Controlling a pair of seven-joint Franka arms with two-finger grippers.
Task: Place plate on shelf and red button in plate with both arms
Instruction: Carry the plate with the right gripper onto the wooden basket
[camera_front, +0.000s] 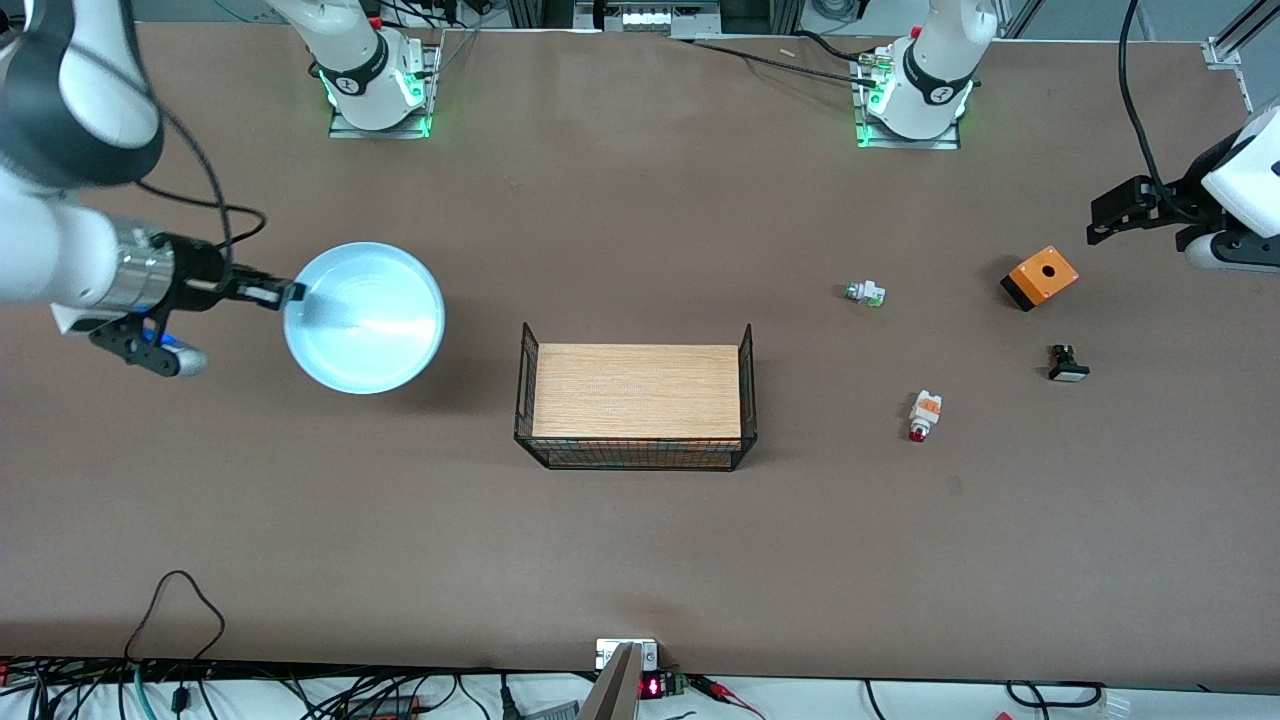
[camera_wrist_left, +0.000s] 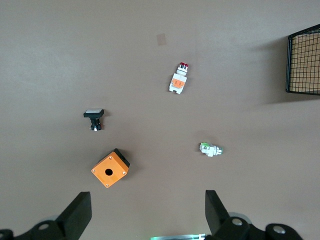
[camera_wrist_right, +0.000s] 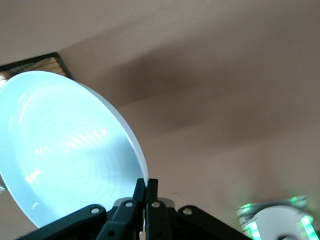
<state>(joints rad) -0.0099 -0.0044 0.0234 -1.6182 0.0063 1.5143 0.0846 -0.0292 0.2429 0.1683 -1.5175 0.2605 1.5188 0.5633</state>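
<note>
Worktop (camera_front: 640, 560): brown, flat, carrying all loose items.

Wire basket (camera_front: 636, 455): black mesh, with a light wooden board (camera_front: 636, 391) inside, mid-worktop, between the plate and the small parts.

Plate (camera_front: 364, 317): round, shallow, pale light-blue, raised rim. Held up over the worktop toward the right arm's end, clear of the basket. In the right wrist view the plate (camera_wrist_right: 65, 150) is tilted, its rim pinched at one edge.

Right pincer (camera_front: 290, 293): fingers clamped onto the plate's rim; the right wrist view shows the pincer (camera_wrist_right: 146, 187) with its two fingers pressed close together on the rim.

Left pincer (camera_front: 1110, 215): up in the air at the left arm's end of the worktop, near the orange box; this arm waits. In the left wrist view the pincer (camera_wrist_left: 148, 212) has its fingers spread wide, nothing between them.

Orange box (camera_front: 1040, 277): square, black sides, one hole on top, at the left arm's end.

Red button (camera_front: 924, 414): white body, orange block, red tip; lying on its side on the worktop, nearer the front camera than the green-tipped part, well apart from the basket.

Black button (camera_front: 1067, 363): white cap, lying between the orange box and the red button.

Green-tipped part (camera_front: 865, 293): small, white, lying on the worktop.
</note>
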